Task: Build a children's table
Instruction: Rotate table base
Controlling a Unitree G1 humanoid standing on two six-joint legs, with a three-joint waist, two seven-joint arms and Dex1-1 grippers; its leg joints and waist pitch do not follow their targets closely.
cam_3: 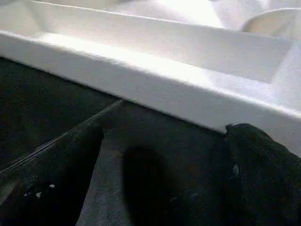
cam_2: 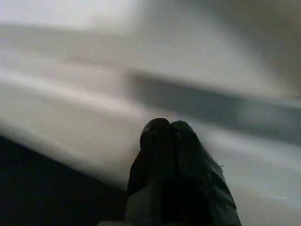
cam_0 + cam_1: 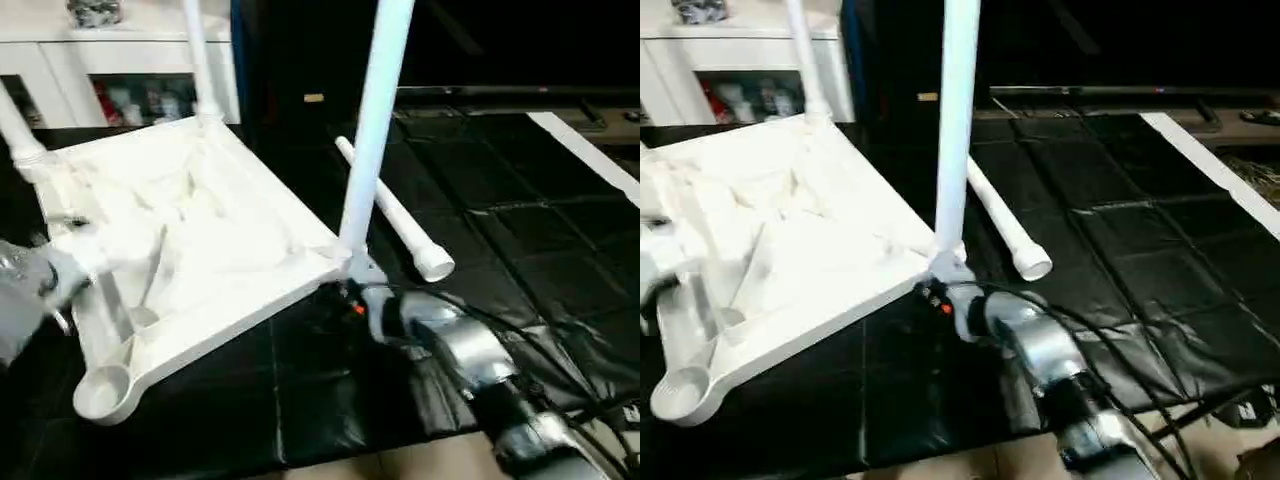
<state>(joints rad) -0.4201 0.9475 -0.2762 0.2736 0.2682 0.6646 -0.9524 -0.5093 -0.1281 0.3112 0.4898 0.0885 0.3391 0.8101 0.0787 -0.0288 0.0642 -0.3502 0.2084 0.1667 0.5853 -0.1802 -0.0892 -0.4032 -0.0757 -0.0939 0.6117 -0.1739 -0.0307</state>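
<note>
Right arm: silver forearm nearest the camera, rising from the lower right; right gripper [image 1: 160, 155] at the near right corner of the top, fingers [image 1: 70, 160] spread wide, black mat between them, nothing held; one fingertip just beside the rim of the top
Left gripper [image 2: 164, 141]: fingers pressed together, nothing between them; close against a pale white surface; left arm blurred at the left edge of the top
Top [image 3: 190, 240]: white, upside down on the mat [image 3: 500, 240], ribbed underside up, tilted with one corner toward the camera
Fitted legs: three standing in corner sockets; right leg [image 3: 375, 120] upright at the near right corner; far leg [image 3: 198, 60] at the back corner; left leg [image 3: 18, 130] at the far left
Empty socket [image 3: 105, 388]: round, open, at the nearest corner
Loose leg [image 3: 395, 215]: lying flat on the mat, just behind the right leg, wide end toward the camera
Cabinet [image 3: 120, 60]: white, behind the top, upper left
</note>
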